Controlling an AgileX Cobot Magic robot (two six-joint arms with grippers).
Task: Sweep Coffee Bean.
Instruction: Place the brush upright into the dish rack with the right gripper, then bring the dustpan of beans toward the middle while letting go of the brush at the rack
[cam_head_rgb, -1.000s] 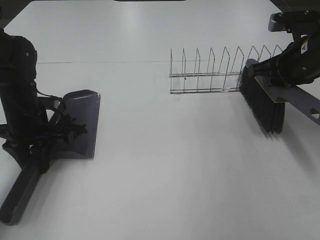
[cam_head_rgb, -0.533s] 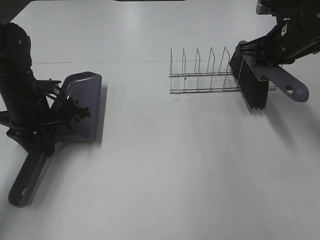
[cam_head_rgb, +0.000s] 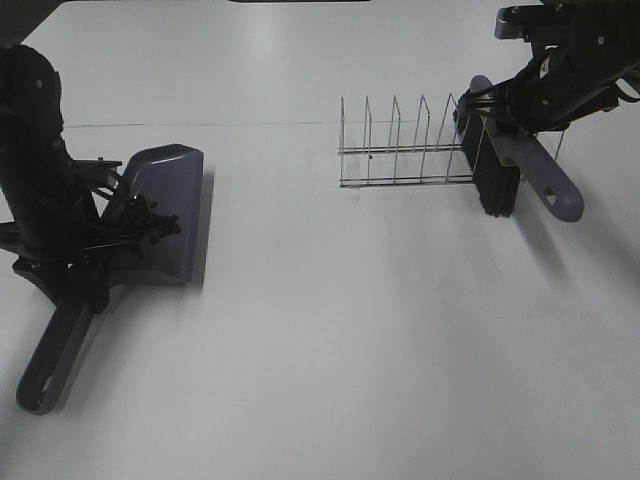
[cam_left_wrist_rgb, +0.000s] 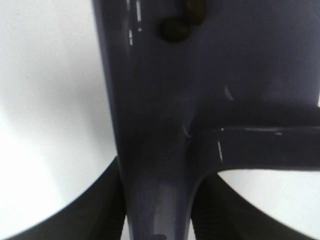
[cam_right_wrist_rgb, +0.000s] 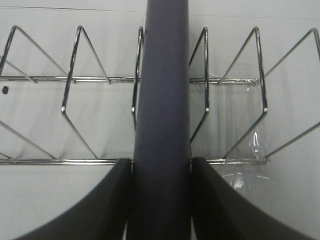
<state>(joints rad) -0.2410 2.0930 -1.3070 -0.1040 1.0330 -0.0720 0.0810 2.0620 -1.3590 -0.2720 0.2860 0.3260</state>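
Note:
My left gripper (cam_head_rgb: 82, 272) is shut on the handle of a purple-grey dustpan (cam_head_rgb: 168, 205) at the table's left. Several dark coffee beans (cam_head_rgb: 152, 224) lie in the pan near the handle; two show in the left wrist view (cam_left_wrist_rgb: 175, 30), where the handle (cam_left_wrist_rgb: 157, 165) sits between my fingers. My right gripper (cam_head_rgb: 512, 112) is shut on the purple handle of a black-bristled brush (cam_head_rgb: 492, 180). It holds the brush over the right end of a wire rack (cam_head_rgb: 410, 150). The handle (cam_right_wrist_rgb: 162, 125) runs down the middle of the right wrist view. One loose bean (cam_right_wrist_rgb: 5, 90) lies inside the rack.
The wire rack (cam_right_wrist_rgb: 75, 100) stands on the white table (cam_head_rgb: 330, 330) at the back right, its prongs close around the brush. A thin line (cam_head_rgb: 250, 124) crosses the table at the back. The left arm's black base (cam_head_rgb: 35, 150) stands at the far left.
The right arm has swung the brush left and back, over the rack's right end. The dustpan rose and shifted back a second ago and has held still since.

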